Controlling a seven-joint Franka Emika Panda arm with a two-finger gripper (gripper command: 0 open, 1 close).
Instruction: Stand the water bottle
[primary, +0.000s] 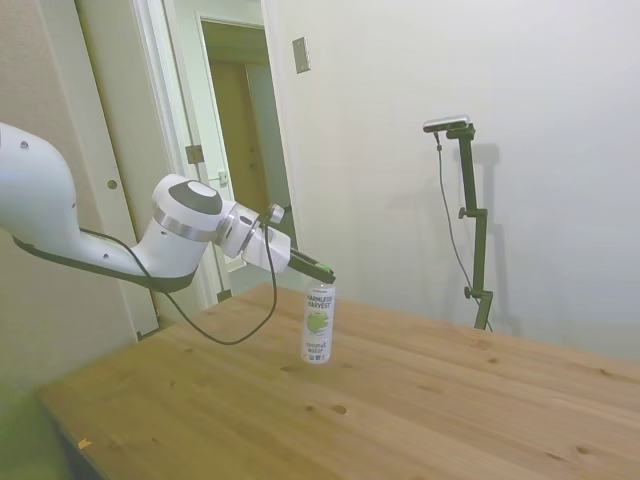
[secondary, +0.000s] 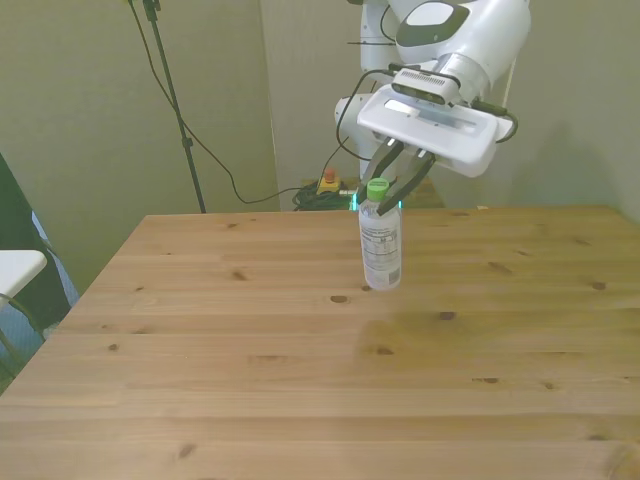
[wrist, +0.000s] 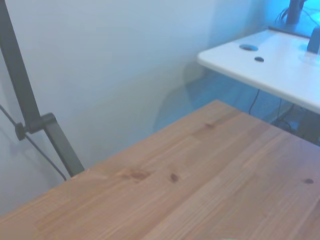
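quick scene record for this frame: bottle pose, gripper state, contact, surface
bottle: water bottle, upright, held just above the table, green cap up
surface: wooden table
gripper: gripper at the cap, reaching in at a slant
fingers: closed, one on each side of the cap
contact: they touch the cap
wrist view: table, wall, a white desk and a dark stand, bottle out of frame

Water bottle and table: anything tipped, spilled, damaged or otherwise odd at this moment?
Nothing stands out. The water bottle is held upright just above the wooden table, green cap on, with no spill around it. The gripper sits at the cap, fingers on either side; they are closed on it.
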